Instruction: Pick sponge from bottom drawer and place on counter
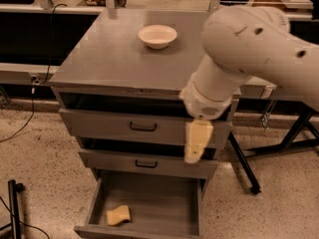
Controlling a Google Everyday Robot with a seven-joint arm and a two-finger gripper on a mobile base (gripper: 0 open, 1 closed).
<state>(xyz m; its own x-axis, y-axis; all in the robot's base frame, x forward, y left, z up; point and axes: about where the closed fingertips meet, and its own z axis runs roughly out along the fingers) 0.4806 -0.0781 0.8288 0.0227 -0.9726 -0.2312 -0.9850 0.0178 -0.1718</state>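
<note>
One sponge (118, 215) crosswise in bottom drawer (159, 203), pincer (195, 144) above right.

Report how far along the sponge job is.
Done: the lowest grey metal drawer is pulled open. In hand: the claw hangs in front of the upper drawers, above the open drawer's right side, apart from the pale yellow foam sponge lying at its front left. Left: grasp the sponge, lift it, set it on the flat grey cabinet top.
</note>
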